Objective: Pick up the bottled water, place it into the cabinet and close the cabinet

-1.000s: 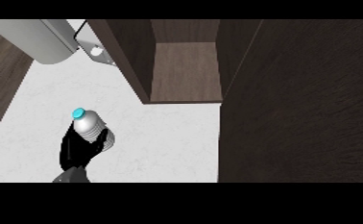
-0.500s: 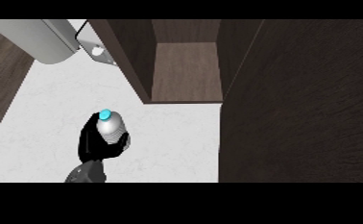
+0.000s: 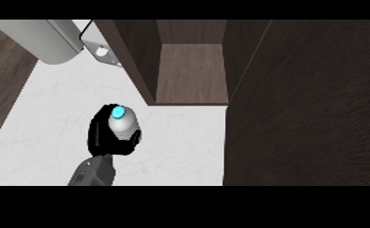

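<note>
My left hand [image 3: 103,138] is at the lower left of the head view, shut on the bottled water [image 3: 123,124]. The bottle is clear grey with a cyan cap [image 3: 118,111] and is nearly upright. The dark wood cabinet [image 3: 189,73] stands open ahead and to the right of the hand. Its brown inner floor shows bare, and the bottle is still outside it, over the white counter [image 3: 180,139]. My right hand does not show.
A tall dark panel [image 3: 303,109], apparently the open cabinet door, fills the right side. A light grey cylinder [image 3: 47,41] with a white fitting [image 3: 101,52] lies at the upper left, and a dark strip [image 3: 14,85] borders the counter's left edge.
My left hand has carried the bottle rightward and slightly away from me, closer to the cabinet's opening. The cabinet has not moved.
</note>
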`<state>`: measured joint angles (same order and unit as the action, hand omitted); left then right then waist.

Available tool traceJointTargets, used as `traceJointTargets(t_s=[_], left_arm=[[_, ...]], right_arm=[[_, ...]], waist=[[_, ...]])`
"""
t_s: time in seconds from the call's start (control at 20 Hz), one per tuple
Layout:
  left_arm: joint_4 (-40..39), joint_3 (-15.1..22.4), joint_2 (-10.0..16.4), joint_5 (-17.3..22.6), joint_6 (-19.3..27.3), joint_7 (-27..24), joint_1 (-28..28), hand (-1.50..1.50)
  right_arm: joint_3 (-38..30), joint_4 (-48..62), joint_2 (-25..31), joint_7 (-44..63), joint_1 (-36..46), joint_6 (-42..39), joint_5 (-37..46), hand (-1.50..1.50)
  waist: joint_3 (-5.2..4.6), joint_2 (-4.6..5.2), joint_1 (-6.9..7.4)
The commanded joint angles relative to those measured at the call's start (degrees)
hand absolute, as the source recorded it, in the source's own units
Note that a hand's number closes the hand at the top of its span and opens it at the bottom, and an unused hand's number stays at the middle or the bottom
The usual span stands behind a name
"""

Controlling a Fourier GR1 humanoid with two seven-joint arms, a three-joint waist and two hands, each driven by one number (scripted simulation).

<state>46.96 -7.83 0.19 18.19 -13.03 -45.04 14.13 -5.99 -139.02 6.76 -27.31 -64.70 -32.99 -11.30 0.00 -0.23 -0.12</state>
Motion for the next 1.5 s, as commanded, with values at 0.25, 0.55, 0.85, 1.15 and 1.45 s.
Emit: traceJointTargets(t_s=[0.25, 0.55, 0.85, 1.15, 1.45], left_arm=[[22.49, 15.90, -0.19, 5.22, 10.08, 12.19, -4.51, 1.50], [36.17, 28.11, -0.19, 6.16, 23.90, 20.17, -3.82, 1.50], [44.18, 35.76, -0.19, 3.48, 38.20, 29.99, 2.41, 1.50], [42.28, 41.80, -0.19, 2.61, 52.90, 33.26, 11.33, 1.50], [35.51, 42.37, -0.19, 3.50, 60.38, 33.63, 20.71, 1.50]], right_arm=[[-0.01, -8.39, -0.30, 4.17, -0.24, 0.96, -3.66, -1.50], [0.83, -6.92, -0.86, 3.31, 0.31, 0.46, -2.76, -1.50], [-1.72, -5.71, 0.57, 5.17, 2.99, 0.73, -4.97, -1.50], [1.08, -6.80, -1.29, 7.37, 4.45, 1.29, -3.69, -1.50], [-1.65, -7.40, -0.42, 7.91, 4.93, 0.66, -5.77, -1.50]], waist=[[0.01, -0.15, 0.38], [0.01, -0.14, -0.15], [0.01, 0.11, -0.25], [-0.02, 0.26, -0.79], [-0.03, 0.30, -1.20]])
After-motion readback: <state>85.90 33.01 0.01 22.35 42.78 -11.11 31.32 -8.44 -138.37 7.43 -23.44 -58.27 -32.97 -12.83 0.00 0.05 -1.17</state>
